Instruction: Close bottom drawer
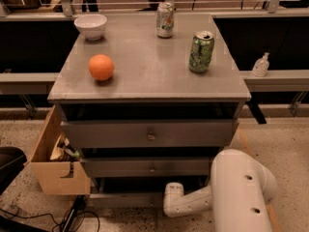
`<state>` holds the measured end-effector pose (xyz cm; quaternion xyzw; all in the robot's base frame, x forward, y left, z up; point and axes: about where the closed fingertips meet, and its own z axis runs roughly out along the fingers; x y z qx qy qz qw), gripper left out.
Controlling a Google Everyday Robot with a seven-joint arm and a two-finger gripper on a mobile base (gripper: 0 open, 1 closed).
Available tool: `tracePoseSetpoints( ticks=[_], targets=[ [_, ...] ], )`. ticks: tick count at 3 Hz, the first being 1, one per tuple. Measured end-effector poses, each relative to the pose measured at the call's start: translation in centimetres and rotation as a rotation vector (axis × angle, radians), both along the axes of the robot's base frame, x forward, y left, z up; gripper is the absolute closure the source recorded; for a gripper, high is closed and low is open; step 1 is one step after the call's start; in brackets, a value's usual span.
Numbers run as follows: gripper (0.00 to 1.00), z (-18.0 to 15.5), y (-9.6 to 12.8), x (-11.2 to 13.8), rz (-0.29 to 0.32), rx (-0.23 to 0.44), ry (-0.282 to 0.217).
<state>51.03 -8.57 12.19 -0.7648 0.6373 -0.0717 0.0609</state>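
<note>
Bottom drawer (126, 200) lies at the lower centre of the frame, its low grey front seemingly still out a little from the cabinet. At lower left a cardboard box (57, 174) stands just beside its left end, so the push should run straight in, not sideways. Right of the panel's middle, the gripper (172, 198) is at the front, apparently touching; whether it is open or closed cannot be told. A square, steady press looks best, easing off once the front sits flush.

Below the worktop's (145, 79) front edge, my gripper (172, 195) is at the bottom drawer (120, 200), in view beside my arm (236, 192); the drawer's knob is hidden, and the arm runs off the bottom.
</note>
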Motion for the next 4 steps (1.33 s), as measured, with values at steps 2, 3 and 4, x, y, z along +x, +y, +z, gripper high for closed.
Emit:
tracePoseSetpoints(
  ticks=[2,3,4],
  targets=[
    [1.00,0.0,-0.3,1.5,-0.001,-0.008,-0.017],
    [1.00,-0.1,-1.2,4.9,-0.013,-0.021,-0.050],
    [1.00,0.0,-1.2,4.6,-0.013,-0.021,-0.050]
  ],
)
